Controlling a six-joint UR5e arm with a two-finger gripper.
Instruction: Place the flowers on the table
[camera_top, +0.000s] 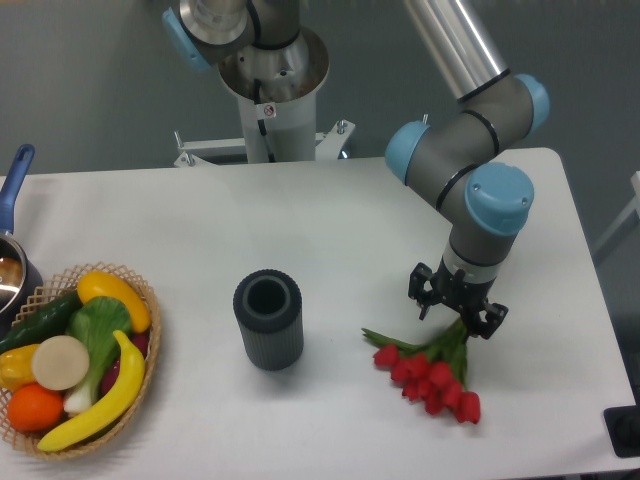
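Note:
The flowers (432, 378), a bunch of red tulip buds with green stems, lie flat on the white table (340, 230) at its front right. The buds fan out toward the lower right, and the stem ends point up toward my gripper (457, 306). It hovers just above those stem ends, fingers spread and open, and the bunch rests on the tabletop. The grip point itself is partly hidden by the gripper body.
A dark grey ribbed cylinder vase (268, 318) stands upright left of the flowers. A wicker basket (140, 345) of toy fruit and vegetables sits at the front left, with a blue-handled pot (14, 200) behind it. The robot base (268, 90) is at the back.

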